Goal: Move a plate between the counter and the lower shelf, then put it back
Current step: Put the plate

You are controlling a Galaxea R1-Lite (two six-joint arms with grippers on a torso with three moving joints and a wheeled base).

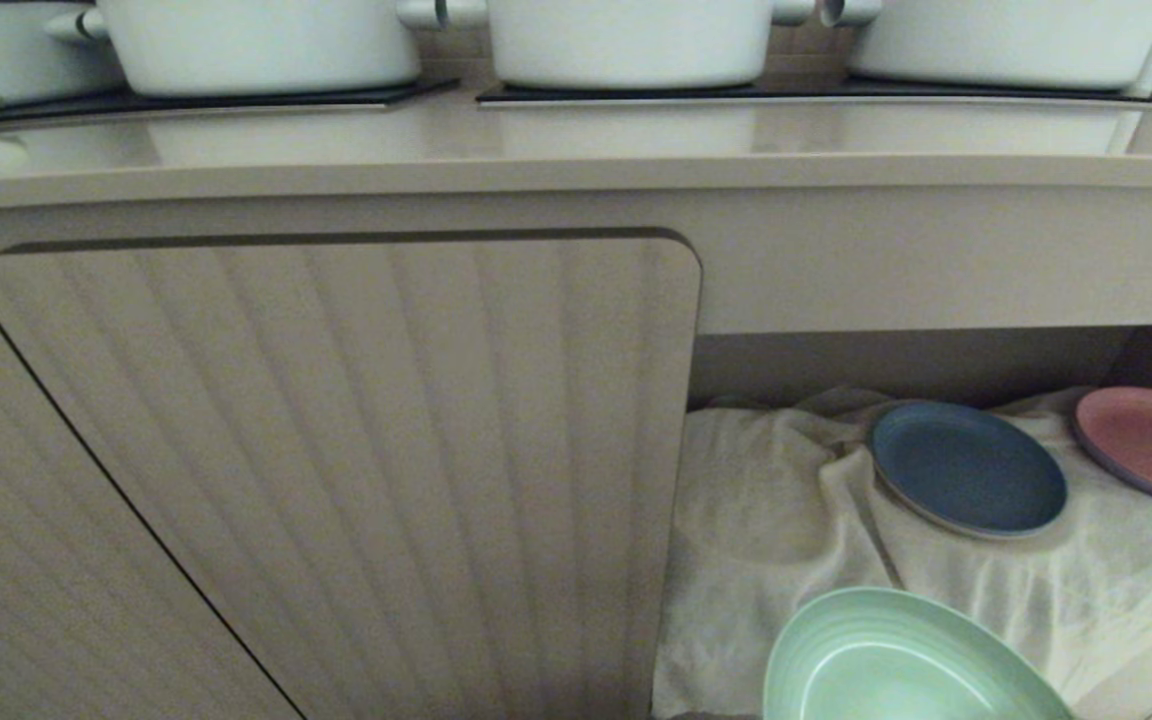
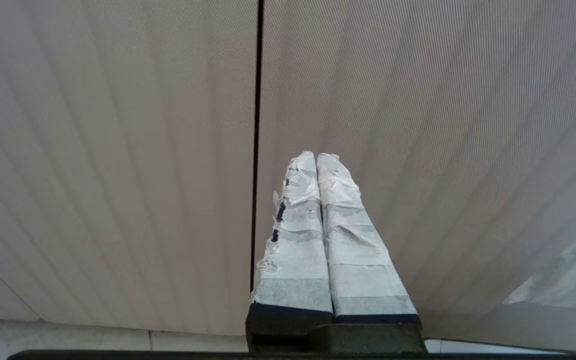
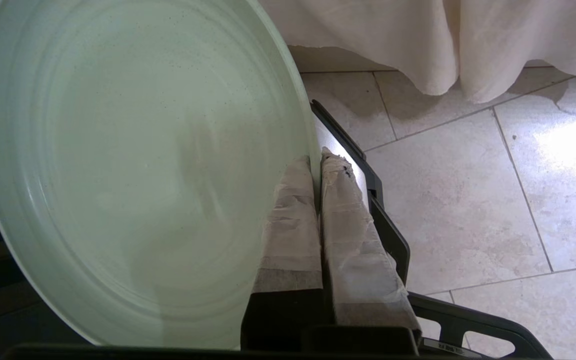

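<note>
The right gripper [image 3: 316, 165] is clamped on the rim of the plate [image 3: 133, 165], its two tape-wrapped fingers [image 3: 293, 220] pressed together with the thin mint-green edge pinched between them. In the right wrist view the plate is held clear of any surface, over pale floor tiles [image 3: 468, 200] and the robot's dark base [image 3: 383, 235], with the hem of the white cloth [image 3: 418, 40] hanging down just beyond it.

From the head view the plate [image 1: 896, 660] shows at the bottom edge of the picture, tilted, in front of the front edge of the lower shelf [image 1: 936, 360] — not resting on the cloth [image 1: 766, 510]. Farther in on that shelf a dark blue plate [image 1: 971, 470] lies near the back, and a pink plate [image 1: 1151, 440] lies toward the back right corner, the two apart from each other.

Above, the counter [image 1: 536, 150] carries four white pots [image 1: 256, 40] on black hob panels [image 1: 636, 95] along its back; the plate is well below its rounded front edge. A ribbed beige cabinet door [image 1: 336, 450] closes the space to the left of the shelf.

The left gripper [image 2: 317, 160] hangs parked facing that ribbed door [image 2: 418, 125] — its taped fingers [image 2: 295, 240] together, holding nothing.
</note>
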